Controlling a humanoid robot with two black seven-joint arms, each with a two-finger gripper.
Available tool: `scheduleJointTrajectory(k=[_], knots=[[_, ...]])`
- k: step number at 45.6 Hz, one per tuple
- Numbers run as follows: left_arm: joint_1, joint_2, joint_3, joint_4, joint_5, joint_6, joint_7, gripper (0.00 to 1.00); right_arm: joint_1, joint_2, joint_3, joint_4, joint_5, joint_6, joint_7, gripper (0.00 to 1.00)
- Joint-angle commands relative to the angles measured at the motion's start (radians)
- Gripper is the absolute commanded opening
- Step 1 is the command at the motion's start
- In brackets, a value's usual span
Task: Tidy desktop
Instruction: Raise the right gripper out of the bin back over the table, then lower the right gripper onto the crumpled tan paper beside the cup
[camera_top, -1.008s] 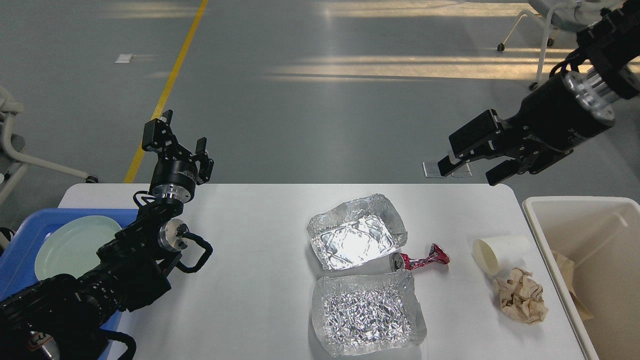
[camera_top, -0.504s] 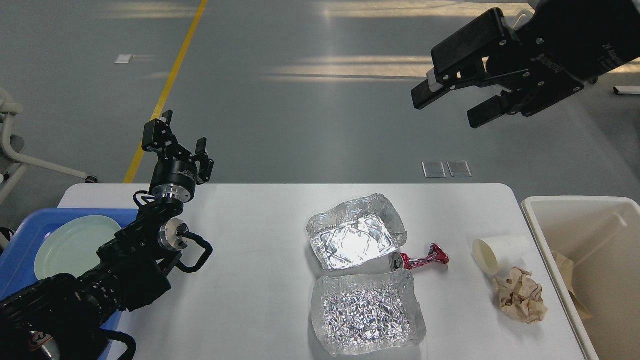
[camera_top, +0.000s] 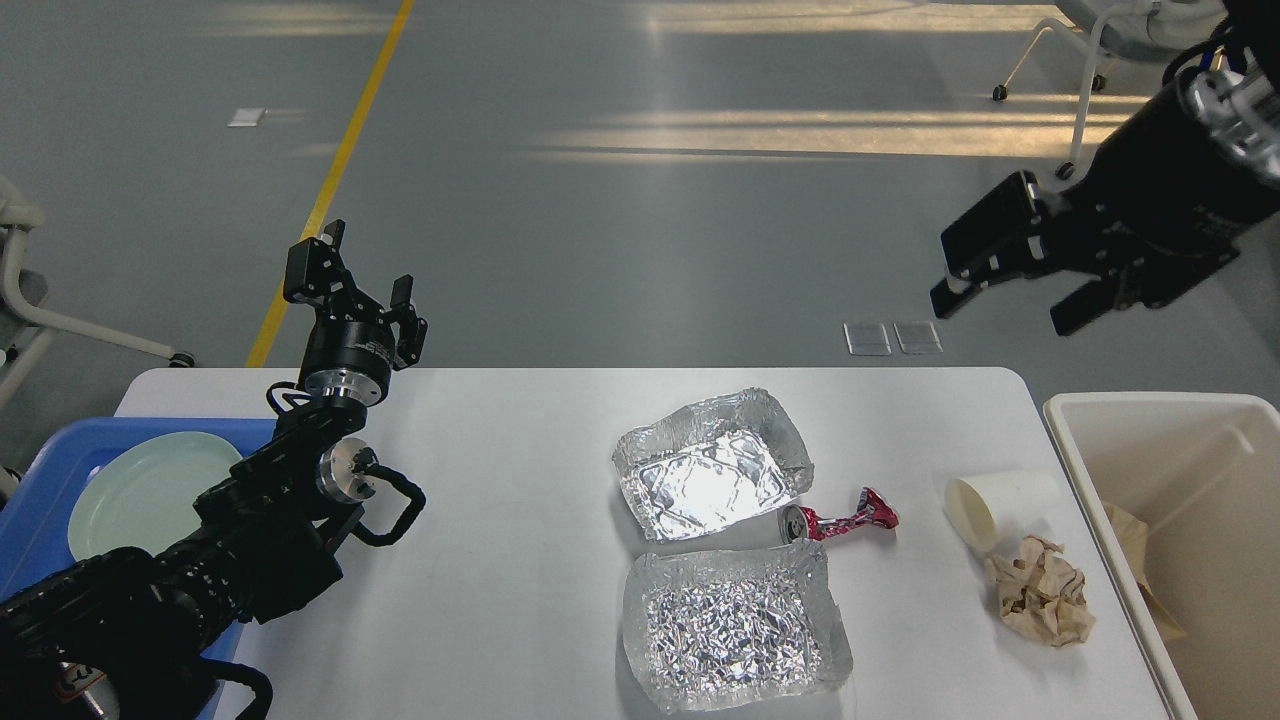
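So the right black two-finger gripper (camera_top: 1005, 300) hangs wide open and empty above the floor, past the far right corner of the matte white rounded-corner desktop (camera_top: 500, 540). The left black gripper (camera_top: 350, 275) is spread open too, holding nothing, over the desktop's far left edge. The desktop fills the lower half of the view. On it: two crinkly aluminium foil trays, one smooth-bottomed (camera_top: 712, 475) and one heavily crumpled (camera_top: 735, 625) nearer me, one crushed red can (camera_top: 840, 520) between them, one white paper cup (camera_top: 1000, 505) lying on its side, one wad of brown paper (camera_top: 1040, 590) just beside it.
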Motion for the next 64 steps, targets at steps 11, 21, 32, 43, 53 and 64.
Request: scheduleJointTrajectory(k=[11,21,32,43,53,64], knots=[[0.000,0.000,0.000,0.000,0.000,0.000,0.000,1.00,-0.458,0.008,0.000,-0.182,-0.090,-0.161,0.004,1.00],[0.000,0.000,0.000,0.000,0.000,0.000,0.000,1.00,-0.649,0.013,0.001,-0.297,-0.110,-0.268,0.014,1.00],[0.000,0.000,0.000,0.000,0.000,0.000,0.000,1.00,-0.808,0.013,0.041,-0.348,-0.150,-0.349,0.017,1.00],[0.000,0.000,0.000,0.000,0.000,0.000,0.000,1.00,-0.977,0.025,0.130,-0.369,-0.196,-0.443,0.020,0.93],[0.000,0.000,0.000,0.000,0.000,0.000,0.000,1.00,-1.088,0.046,0.198,-0.427,-0.205,-0.481,0.026,0.86],[0.000,0.000,0.000,0.000,0.000,0.000,0.000,1.00,-1.178,0.100,0.201,-0.493,-0.231,-0.567,0.063,0.80]])
